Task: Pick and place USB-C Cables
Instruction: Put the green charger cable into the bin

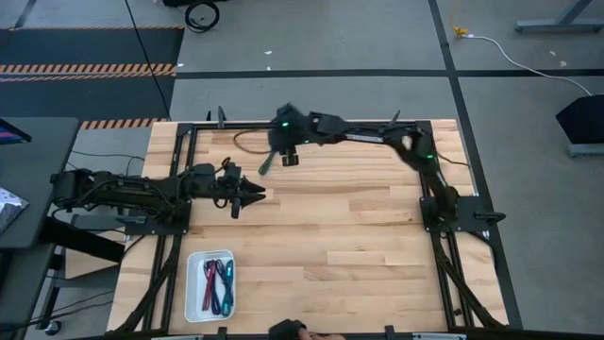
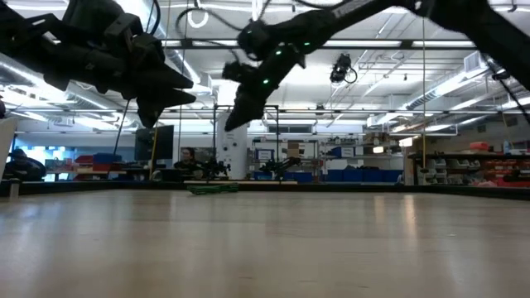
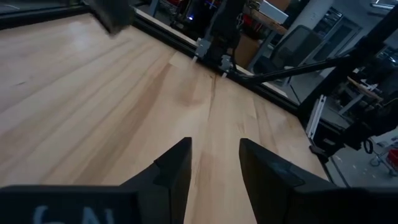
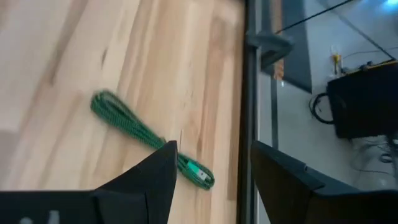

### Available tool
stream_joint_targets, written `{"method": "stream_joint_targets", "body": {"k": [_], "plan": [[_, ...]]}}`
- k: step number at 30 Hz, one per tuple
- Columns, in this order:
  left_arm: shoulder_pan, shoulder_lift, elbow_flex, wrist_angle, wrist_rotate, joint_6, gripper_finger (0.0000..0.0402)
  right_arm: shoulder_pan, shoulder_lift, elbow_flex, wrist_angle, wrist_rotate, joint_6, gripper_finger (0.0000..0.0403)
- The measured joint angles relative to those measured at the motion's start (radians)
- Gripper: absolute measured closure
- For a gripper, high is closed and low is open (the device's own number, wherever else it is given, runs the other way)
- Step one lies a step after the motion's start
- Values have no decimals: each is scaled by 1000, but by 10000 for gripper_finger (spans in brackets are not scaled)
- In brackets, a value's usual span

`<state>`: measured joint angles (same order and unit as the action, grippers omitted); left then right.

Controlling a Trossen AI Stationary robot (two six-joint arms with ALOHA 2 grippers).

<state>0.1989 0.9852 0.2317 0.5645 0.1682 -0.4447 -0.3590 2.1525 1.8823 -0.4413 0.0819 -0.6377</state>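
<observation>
Right gripper (image 4: 211, 171), fingers half open, hovers over the green cable (image 4: 140, 134) at upper centre: light, floppy, best pinched mid-bundle.

Items you cannot read in full:
- Green cable (image 4: 146, 138): one stretch hidden behind the right gripper's (image 4: 211, 171) near finger; motion-blurred in the right wrist view.
- Cables in the white tray (image 1: 193, 288): too small for you to count exactly.
- Left gripper (image 3: 214, 165): finger bases cut off by the picture's edge.
- Person (image 2: 187, 157) beyond the table: tiny, indistinct.
</observation>
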Motion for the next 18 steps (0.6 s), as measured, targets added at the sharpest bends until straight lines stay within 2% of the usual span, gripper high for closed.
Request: {"method": "stream_joint_targets", "body": {"k": [3,7,14,18], "plan": [[0,0,0,-6,31,-16,260,13,111,175,-174,55,-69,195],[-18,0,0,-27,69,-30,260,19,221,330,-336,50,-107,196],[-102,0,-1,-69,65,-74,260,24,312,373,-409,39,-209,212],[-153,0,-1,-69,16,-90,260,23,323,374,-404,27,-231,215]]}}
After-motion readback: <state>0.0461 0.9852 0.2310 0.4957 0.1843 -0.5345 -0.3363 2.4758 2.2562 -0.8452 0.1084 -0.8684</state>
